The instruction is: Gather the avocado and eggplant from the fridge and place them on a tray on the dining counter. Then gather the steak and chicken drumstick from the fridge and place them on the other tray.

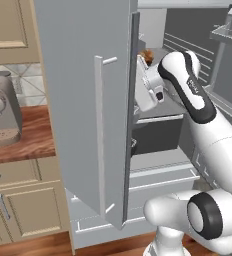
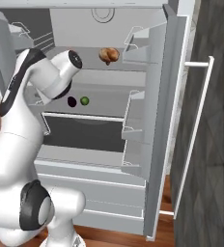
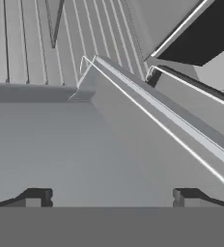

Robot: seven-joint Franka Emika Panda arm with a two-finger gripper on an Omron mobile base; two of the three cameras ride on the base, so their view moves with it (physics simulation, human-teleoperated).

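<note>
White arm is reaching into the open fridge [image 2: 157, 120], its gripper [image 3: 111, 195] standing wide open facing the inside of the left fridge door, gripping nothing. In the right base view, the dark eggplant [image 2: 72, 101] and green avocado [image 2: 84, 101] are sitting side by side on the middle shelf; the chicken drumstick [image 2: 108, 55] is lying 1 shelf above.

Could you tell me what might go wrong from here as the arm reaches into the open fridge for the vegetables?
The avocado and eggplant sit close together on one shelf, so closing on one may nudge the other away. The open end effector faces the inside of the left fridge door with no food ahead, so a blind advance may miss. The arm's elbow sits close to the left door edge and could clip it while turning.
</note>
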